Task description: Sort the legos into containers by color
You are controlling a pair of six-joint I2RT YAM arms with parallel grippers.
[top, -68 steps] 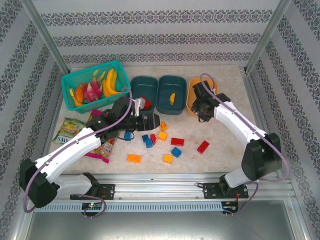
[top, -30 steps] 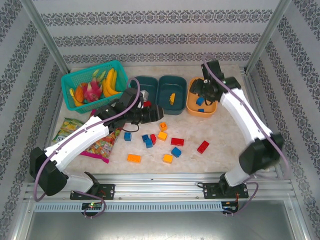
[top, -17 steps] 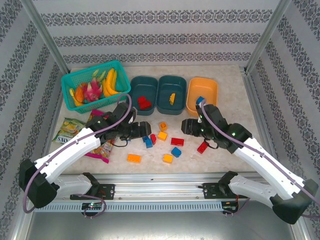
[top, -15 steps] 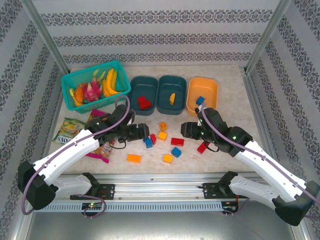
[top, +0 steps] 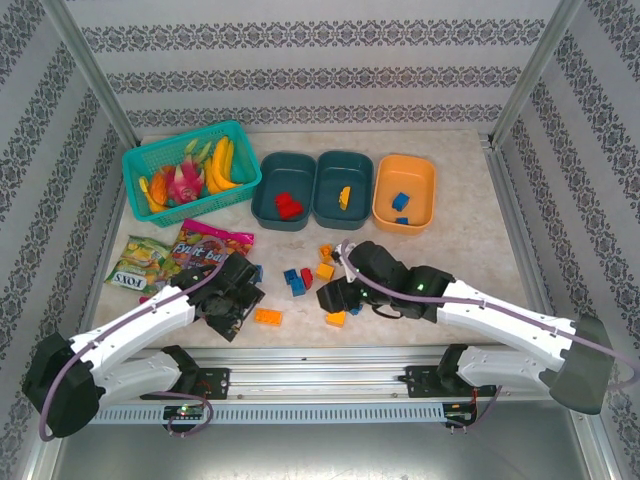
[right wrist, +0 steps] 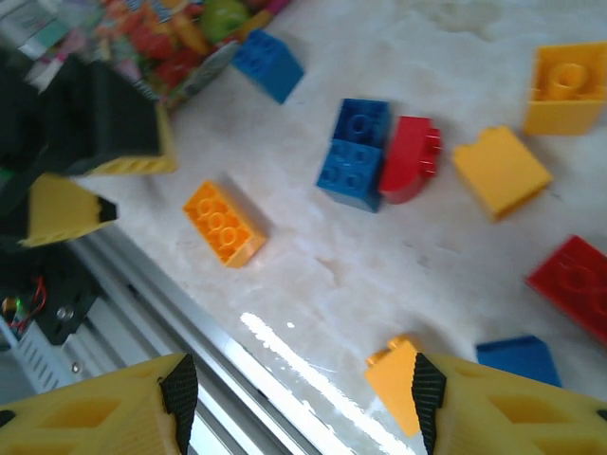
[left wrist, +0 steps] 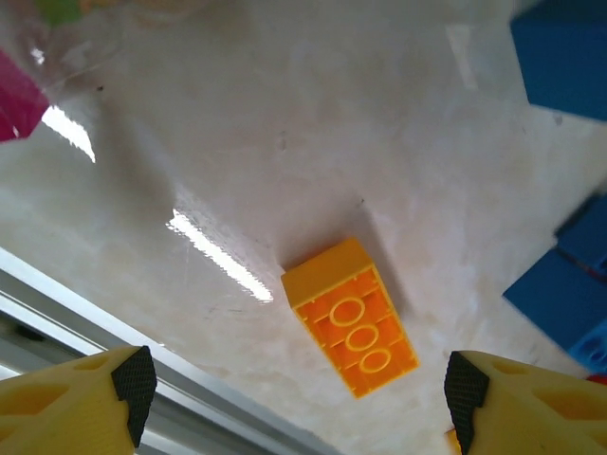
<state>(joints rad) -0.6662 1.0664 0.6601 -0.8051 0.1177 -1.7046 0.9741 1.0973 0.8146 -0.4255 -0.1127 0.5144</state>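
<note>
The legos (top: 296,285) are scattered on the worktop (top: 470,250) near its front edge, and a few are laid in the containers (top: 285,225). The left jaws are held apart over an orange brick (left wrist: 349,318). The right jaws are likewise spread, over a yellow brick (right wrist: 398,384).

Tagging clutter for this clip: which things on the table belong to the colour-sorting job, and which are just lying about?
Job: loose bricks, left teal tub, middle teal tub, orange tub.
Lying about: mesh basket, toy fruit inside it, snack bags.
</note>
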